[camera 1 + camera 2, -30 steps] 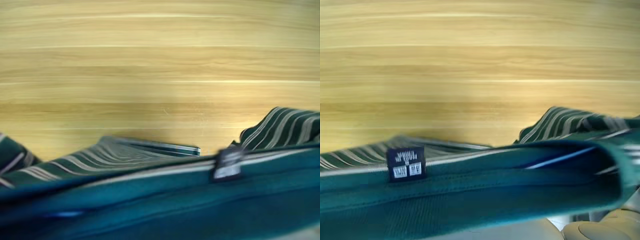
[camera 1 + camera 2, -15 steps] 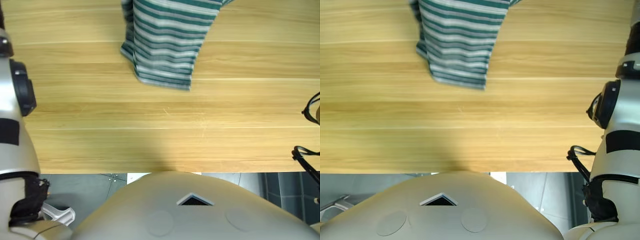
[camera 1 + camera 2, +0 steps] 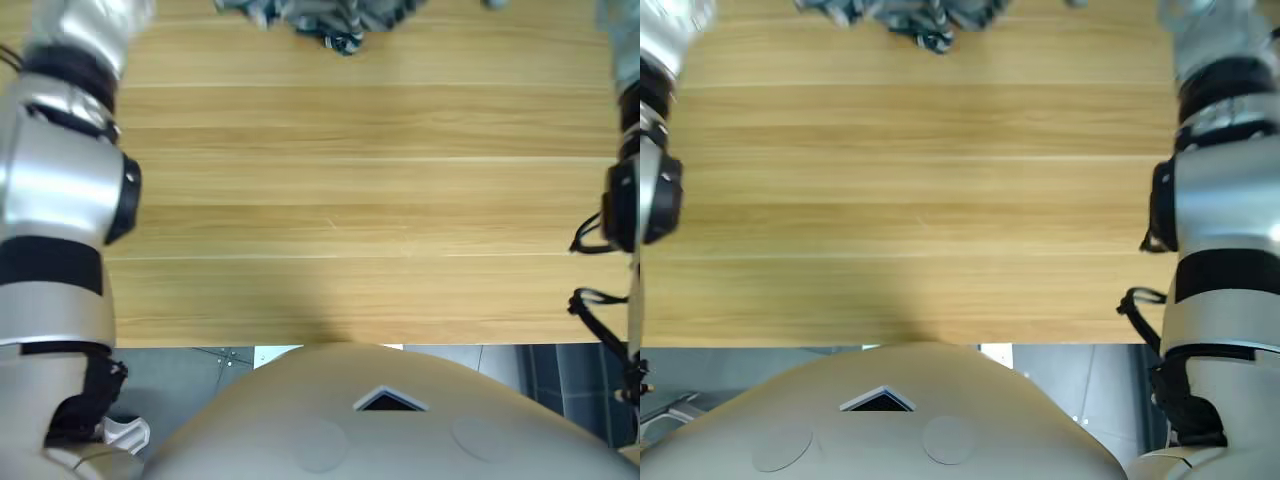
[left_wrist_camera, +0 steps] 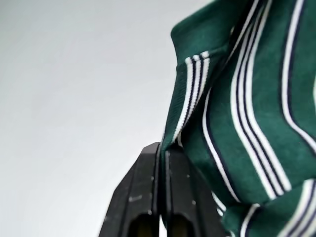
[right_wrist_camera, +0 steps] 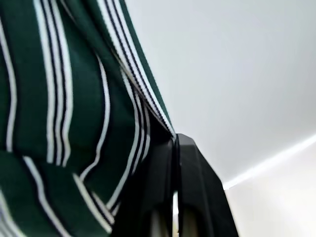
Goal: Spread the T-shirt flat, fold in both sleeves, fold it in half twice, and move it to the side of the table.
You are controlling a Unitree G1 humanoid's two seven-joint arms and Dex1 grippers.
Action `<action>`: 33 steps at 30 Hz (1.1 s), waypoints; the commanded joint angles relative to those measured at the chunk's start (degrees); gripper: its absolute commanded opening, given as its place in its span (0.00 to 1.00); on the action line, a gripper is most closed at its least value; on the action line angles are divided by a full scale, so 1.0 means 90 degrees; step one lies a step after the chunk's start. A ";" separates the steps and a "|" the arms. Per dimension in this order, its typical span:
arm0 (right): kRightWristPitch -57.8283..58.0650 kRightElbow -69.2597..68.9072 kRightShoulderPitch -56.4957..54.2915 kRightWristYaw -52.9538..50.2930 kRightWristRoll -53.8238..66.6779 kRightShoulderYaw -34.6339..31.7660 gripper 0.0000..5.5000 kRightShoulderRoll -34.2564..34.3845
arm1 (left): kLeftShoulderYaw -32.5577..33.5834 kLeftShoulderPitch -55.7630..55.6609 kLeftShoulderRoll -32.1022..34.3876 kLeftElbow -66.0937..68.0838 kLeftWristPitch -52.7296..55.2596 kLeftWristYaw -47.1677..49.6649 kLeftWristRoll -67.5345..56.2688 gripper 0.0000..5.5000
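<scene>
The green T-shirt [image 3: 330, 20] with white and navy stripes hangs bunched at the far edge of the head views, above the wooden table [image 3: 330, 200]. My left gripper [image 4: 162, 148] is shut on a ribbed hem of the shirt [image 4: 247, 98], its black fingers [image 4: 143, 187] pressed together. My right gripper [image 5: 174, 140] is shut on another striped edge of the shirt [image 5: 64, 98]. Both arms rise at the two sides of the head views, the left arm [image 3: 60, 200] and the right arm [image 3: 1225, 220], with their hands raised past the top edge.
The table's near edge [image 3: 330, 345] runs just ahead of me, with grey floor [image 3: 180, 375] below it. A pale wall or ceiling [image 4: 74, 98] lies behind the grippers in the wrist views.
The shirt went from right in front of the head camera to hanging over the far table, then rose until just its bunched lower end shows. Both arms have come into view at the sides.
</scene>
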 commanded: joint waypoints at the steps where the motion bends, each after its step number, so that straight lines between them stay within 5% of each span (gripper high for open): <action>1: -0.0826 -0.0351 0.1461 0.2656 0.0751 -0.0359 0.00 -0.0104 | 0.0066 0.1721 0.0029 0.0079 -0.0937 -0.1681 0.0021 0.01; 6: -0.1057 -0.2460 0.3200 0.6177 0.2142 -0.0324 0.00 -0.0485 | 0.0439 0.2721 0.0321 -0.0330 -0.2071 -0.3987 -0.0541 0.01; 10: -0.0559 -0.3935 0.4091 0.7299 0.2756 -0.0437 0.00 -0.0864 | 0.0762 0.3093 0.0567 -0.1075 -0.2665 -0.5304 -0.1268 0.04; 18: 0.0274 -0.6362 0.5698 0.8059 0.3337 -0.0668 0.00 -0.1548 | 0.0785 0.4896 0.1528 -0.4508 -0.2014 -0.7752 -0.3307 0.30; 27: 0.0708 -0.7815 0.6939 0.8265 0.3434 -0.0776 0.00 -0.2086 | 0.0959 0.6581 0.2177 -0.6821 -0.1003 -0.8338 -0.3971 0.58; 33: 0.0760 -0.8324 0.7226 0.8644 0.3802 -0.0696 0.16 -0.2031 | 0.1322 0.7235 0.2564 -0.8132 -0.0526 -0.8853 -0.5088 0.75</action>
